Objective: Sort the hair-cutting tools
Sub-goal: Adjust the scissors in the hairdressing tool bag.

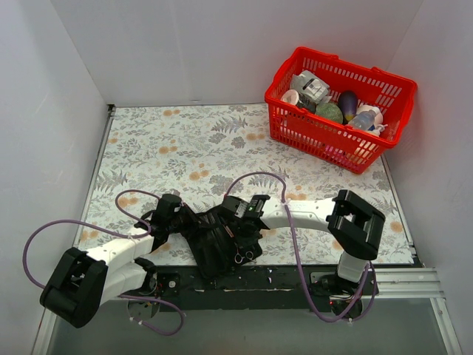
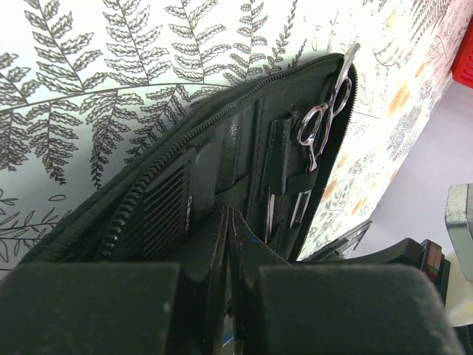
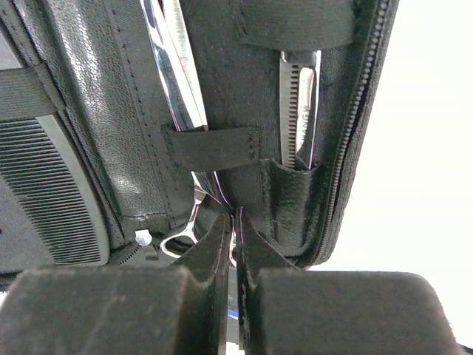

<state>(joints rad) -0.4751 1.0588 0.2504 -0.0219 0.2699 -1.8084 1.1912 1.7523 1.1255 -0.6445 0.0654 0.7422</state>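
An open black case (image 1: 214,244) lies at 6 o'clock on the fern-patterned counter (image 1: 185,140), right at its near edge, with both arms meeting over it. The left arm (image 1: 111,255) reaches in from 8 o'clock. Its jaws are pressed fully together, as the left wrist view shows. The right arm (image 1: 310,211) comes in from 3 o'clock, and its jaws are pinched nearly flat on the handle of the plain scissors.

The tools all sit inside the case. A black comb (image 2: 166,211) lies in the panel at 9 o'clock in the left wrist view. A pair of silver scissors (image 2: 325,122) has its ring handles poking past the zip at 1 o'clock. From the right wrist, plain scissor blades (image 3: 174,66) run under an elastic strap. Toothed thinning scissors (image 3: 299,111) at 1 o'clock have their tip tucked in a small pocket.

A red basket (image 1: 318,133) of assorted items stands at 1 o'clock on the counter, well apart from the case.
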